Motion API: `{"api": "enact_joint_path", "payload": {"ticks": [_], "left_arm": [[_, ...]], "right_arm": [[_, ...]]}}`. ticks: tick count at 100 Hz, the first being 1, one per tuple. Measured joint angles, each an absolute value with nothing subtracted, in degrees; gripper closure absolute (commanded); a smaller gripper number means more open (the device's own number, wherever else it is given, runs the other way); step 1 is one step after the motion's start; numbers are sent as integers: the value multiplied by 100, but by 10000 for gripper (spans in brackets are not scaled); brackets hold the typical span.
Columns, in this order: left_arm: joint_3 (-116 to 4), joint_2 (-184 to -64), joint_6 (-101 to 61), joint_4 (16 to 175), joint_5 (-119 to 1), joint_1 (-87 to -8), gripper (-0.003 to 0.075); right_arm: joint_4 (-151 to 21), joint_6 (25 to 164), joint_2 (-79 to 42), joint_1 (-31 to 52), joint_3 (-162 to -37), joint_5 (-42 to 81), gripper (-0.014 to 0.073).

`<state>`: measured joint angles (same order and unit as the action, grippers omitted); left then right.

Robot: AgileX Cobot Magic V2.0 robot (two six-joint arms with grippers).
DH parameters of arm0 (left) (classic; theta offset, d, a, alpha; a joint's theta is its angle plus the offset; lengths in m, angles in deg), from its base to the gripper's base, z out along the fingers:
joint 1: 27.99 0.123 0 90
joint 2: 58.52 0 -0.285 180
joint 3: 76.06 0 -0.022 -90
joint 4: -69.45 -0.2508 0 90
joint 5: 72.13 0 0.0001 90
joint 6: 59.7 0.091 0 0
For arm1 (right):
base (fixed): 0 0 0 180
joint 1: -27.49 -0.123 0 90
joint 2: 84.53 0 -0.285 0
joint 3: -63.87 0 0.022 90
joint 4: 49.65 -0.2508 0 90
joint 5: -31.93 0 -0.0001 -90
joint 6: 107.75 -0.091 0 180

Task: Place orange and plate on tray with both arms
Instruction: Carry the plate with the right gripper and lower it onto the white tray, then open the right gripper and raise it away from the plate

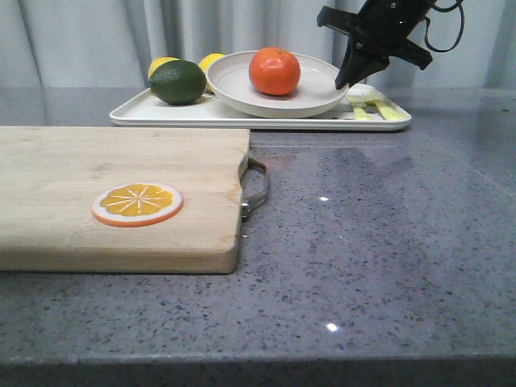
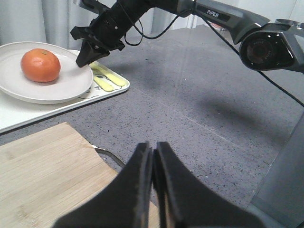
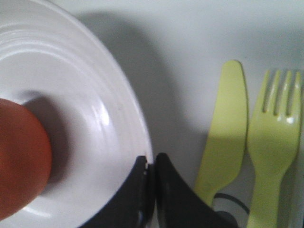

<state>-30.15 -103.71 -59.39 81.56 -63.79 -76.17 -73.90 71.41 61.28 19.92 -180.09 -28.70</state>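
The orange sits in the off-white plate, and the plate is over the white tray at the back of the table. My right gripper is shut on the plate's right rim. The right wrist view shows its fingertips pinching the rim of the plate, with the orange at one edge and the tray beneath. My left gripper is shut and empty, hanging over the corner of the cutting board. From there the orange and the plate lie far ahead.
A wooden cutting board with a metal handle fills the left front and carries a flat orange slice. A green avocado and two yellow lemons sit on the tray's left part. Yellow-green cutlery lies on its right end.
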Motion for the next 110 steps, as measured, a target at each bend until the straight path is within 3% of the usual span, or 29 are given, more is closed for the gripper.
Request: {"api": "enact_joint_path", "payload": {"ticks": [78, 96, 110], "left_arm": [[-3015, -10371, -5939, 8156, -6379, -7617, 741], [-3015, -10371, -5939, 8156, -6379, -7617, 741], [-3015, -10371, -5939, 8156, -6379, -7617, 741]], "right_arm": [[-7390, 7139, 6262, 1992, -18009, -2843, 656], [-7402, 7109, 6255, 1992, -18009, -2843, 463], [-7424, 7109, 6255, 1992, -18009, -2830, 400]]}}
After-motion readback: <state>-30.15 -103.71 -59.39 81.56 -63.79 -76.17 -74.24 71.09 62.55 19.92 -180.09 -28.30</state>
